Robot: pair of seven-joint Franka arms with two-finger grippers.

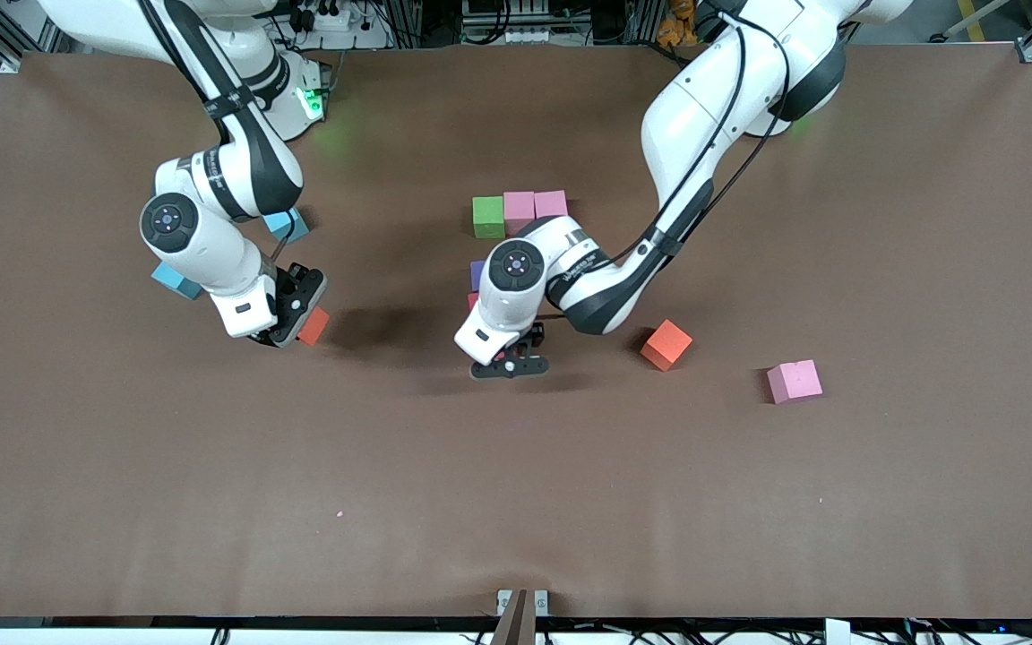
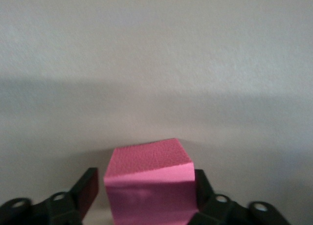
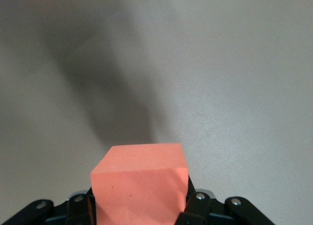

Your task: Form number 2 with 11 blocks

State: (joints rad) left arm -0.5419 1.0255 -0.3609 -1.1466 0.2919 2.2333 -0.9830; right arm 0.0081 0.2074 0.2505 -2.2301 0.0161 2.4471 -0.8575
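Matte, grainy foam blocks [image 1: 666,344] lie on a matte brown table [image 1: 516,502].

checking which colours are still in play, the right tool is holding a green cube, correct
Not quite. The cube in the right tool is orange, not green, as the right wrist view shows. The green cube sits on the table beside two pink cubes.

high front overview, two close wrist views
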